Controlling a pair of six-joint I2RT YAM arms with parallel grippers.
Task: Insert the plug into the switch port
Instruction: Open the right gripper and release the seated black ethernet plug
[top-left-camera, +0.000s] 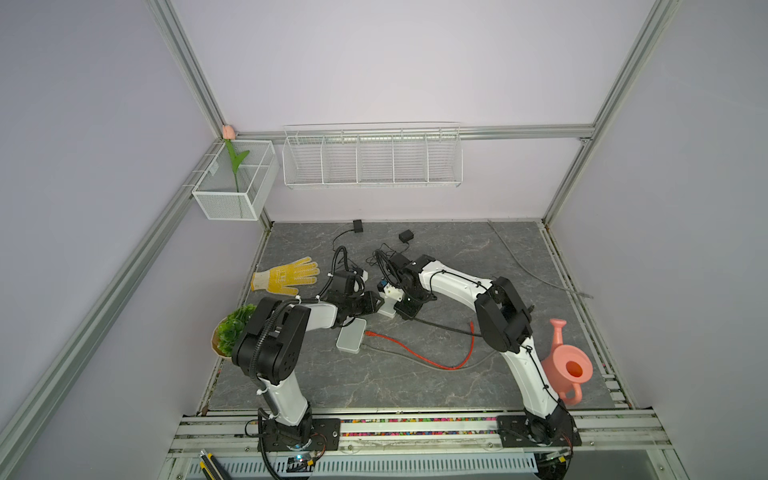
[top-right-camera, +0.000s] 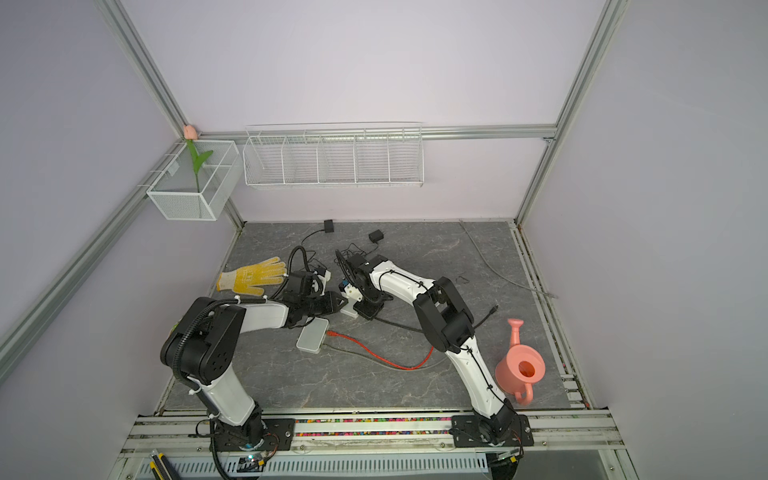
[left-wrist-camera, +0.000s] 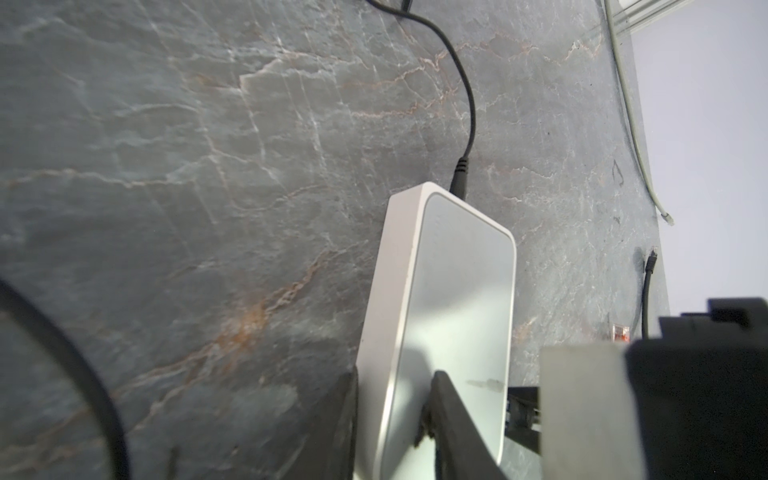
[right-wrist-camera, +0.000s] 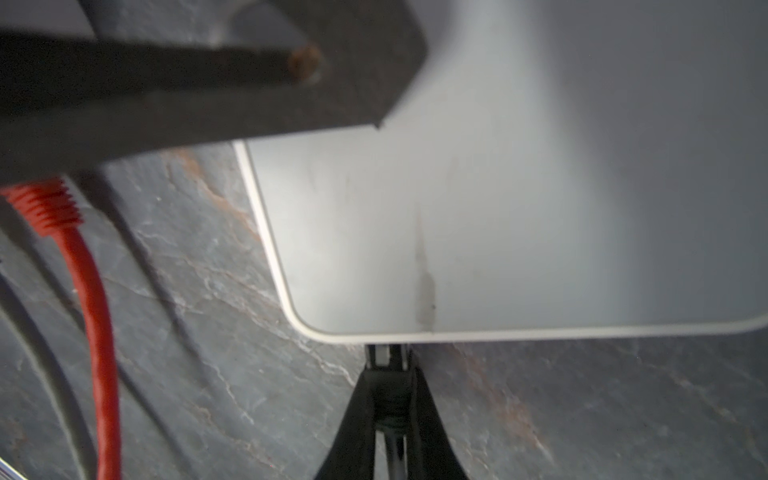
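Note:
The white switch (left-wrist-camera: 453, 291) has a grey face and a black power lead at its far end. My left gripper (left-wrist-camera: 395, 382) is shut on it, one finger (left-wrist-camera: 449, 415) on the face. In both top views only a small white part of the switch (top-left-camera: 388, 311) (top-right-camera: 351, 312) shows between the left gripper (top-left-camera: 372, 302) (top-right-camera: 334, 303) and the right gripper (top-left-camera: 401, 309) (top-right-camera: 365, 307). My right gripper (right-wrist-camera: 388, 368) is shut on the plug (right-wrist-camera: 383, 355), a black-booted connector. Its tip meets the near edge of the switch (right-wrist-camera: 498, 228). The port itself is hidden.
A second white box (top-left-camera: 351, 336) lies under the left wrist, with a red cable (top-left-camera: 415, 353) ending beside it. A yellow glove (top-left-camera: 286, 276), a green plant (top-left-camera: 235, 332), a pink watering can (top-left-camera: 567, 365), black adapters (top-left-camera: 358, 226) and a grey cable (top-left-camera: 532, 270) lie around.

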